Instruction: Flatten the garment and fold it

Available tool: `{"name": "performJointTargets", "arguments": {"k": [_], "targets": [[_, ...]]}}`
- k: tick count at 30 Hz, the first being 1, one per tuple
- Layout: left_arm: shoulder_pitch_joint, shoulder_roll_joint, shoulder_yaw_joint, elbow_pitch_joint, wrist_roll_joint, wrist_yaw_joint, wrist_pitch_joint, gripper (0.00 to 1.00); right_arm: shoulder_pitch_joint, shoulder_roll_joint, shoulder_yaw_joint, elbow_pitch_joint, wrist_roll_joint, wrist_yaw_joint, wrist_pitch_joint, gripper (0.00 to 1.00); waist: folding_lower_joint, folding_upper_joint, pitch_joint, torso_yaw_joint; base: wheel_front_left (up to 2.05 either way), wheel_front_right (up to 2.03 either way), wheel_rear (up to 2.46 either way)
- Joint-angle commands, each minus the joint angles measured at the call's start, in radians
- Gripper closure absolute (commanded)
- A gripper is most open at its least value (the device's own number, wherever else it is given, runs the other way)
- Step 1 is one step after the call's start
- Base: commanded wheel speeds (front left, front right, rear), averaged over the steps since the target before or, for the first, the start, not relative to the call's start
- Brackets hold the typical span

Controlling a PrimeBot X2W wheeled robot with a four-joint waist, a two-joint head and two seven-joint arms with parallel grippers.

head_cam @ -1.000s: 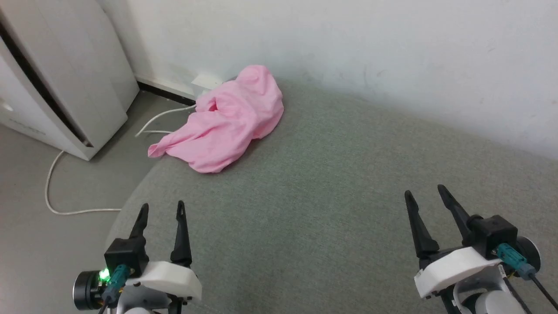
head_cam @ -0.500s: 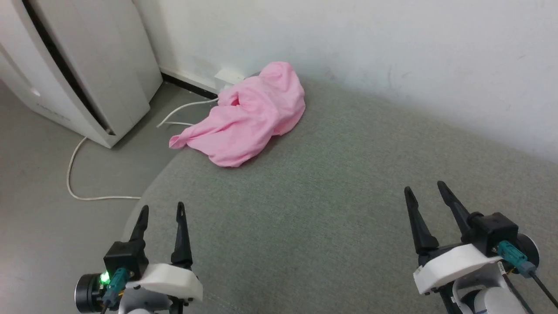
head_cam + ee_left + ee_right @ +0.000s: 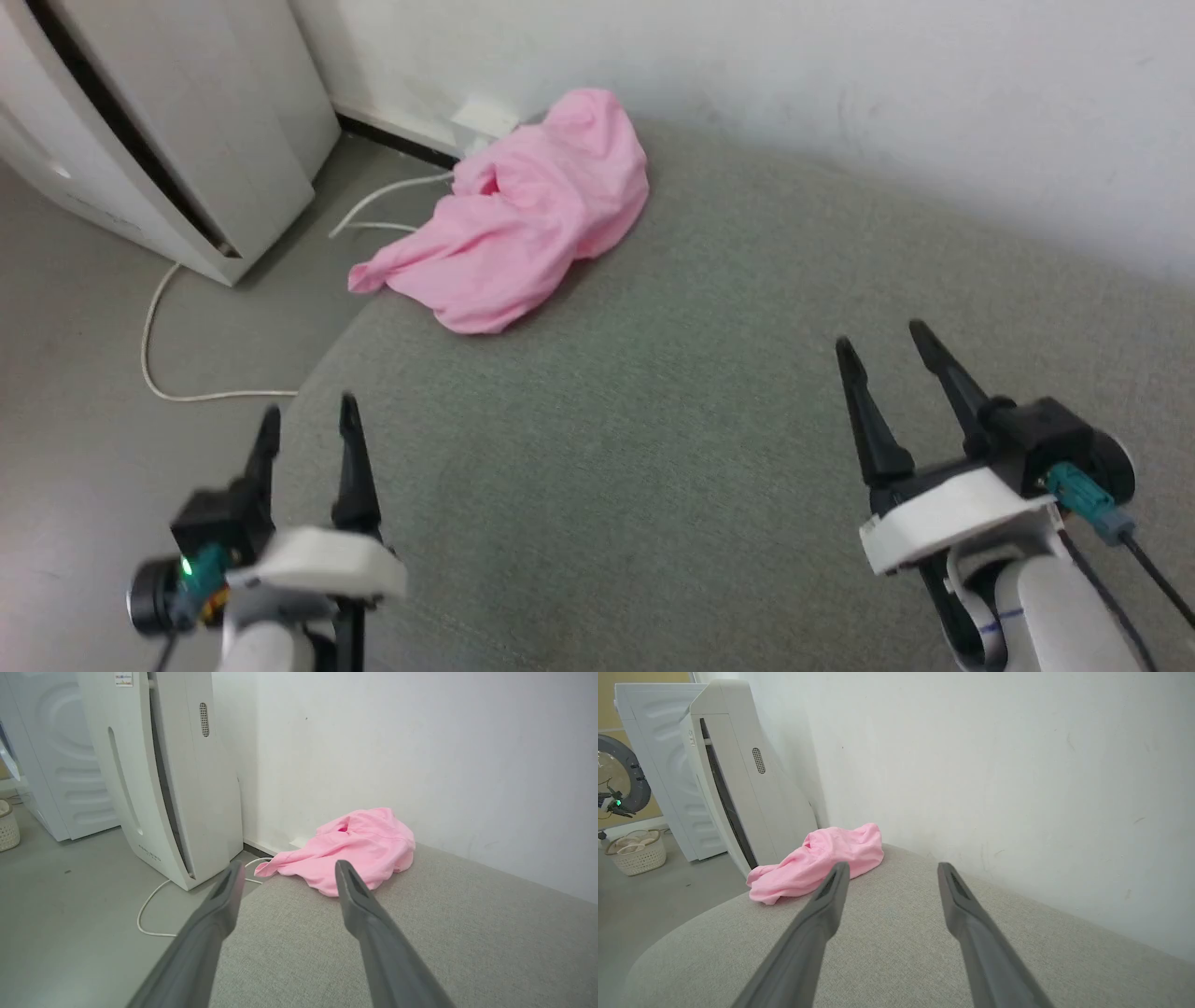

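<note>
I have the garment (image 3: 513, 229) at about 11 o'clock in my head view. It lies crumpled in a loose mound on the far left corner of the grey cushion (image 3: 672, 448), close by the wall (image 3: 840, 75). One loose end trails towards 8 o'clock, over the cushion's rounded rim.

Beyond that end, at 9 o'clock from the garment, a white cable (image 3: 159, 373) loops across the floor (image 3: 65, 308). A white appliance (image 3: 168, 121) stands at 10 o'clock.

My left gripper (image 3: 310, 413) hangs at 7 o'clock over the cushion's near left edge, jaws spread wide. My right gripper (image 3: 882, 338) hangs at 4 o'clock above the cushion, jaws spread just as wide. Both are well apart from the garment, and their fingers point roughly towards 12 o'clock.
</note>
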Motion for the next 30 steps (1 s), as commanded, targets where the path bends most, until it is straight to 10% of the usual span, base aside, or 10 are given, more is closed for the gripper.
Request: {"name": "performJointTargets", "arguments": {"k": [1, 18, 30], "targets": [[-0.072, 0.025, 0.009, -0.001, -0.019, -0.013, 0.004, 0.0, -0.043, 0.002, 0.01, -0.017, -0.013, -0.002, 0.006, 0.0, 0.0, 0.0, 0.123, -0.091, 0.0, 0.0, 0.0], [-0.599, 0.308, 0.127, 0.053, -0.249, -0.111, 0.49, 0.0, -0.239, 0.003, 0.03, -0.049, -0.009, -0.002, -0.042, 0.0, 0.0, 0.0, 0.56, -0.428, 0.0, 0.0, 0.0], [-0.537, 0.402, 0.176, 0.099, -0.356, -0.016, 0.929, 0.0, -0.259, 0.003, 0.046, 0.022, 0.054, -0.002, -0.102, 0.0, 0.0, 0.0, 0.586, -0.534, 0.0, 0.0, 0.0]]}}
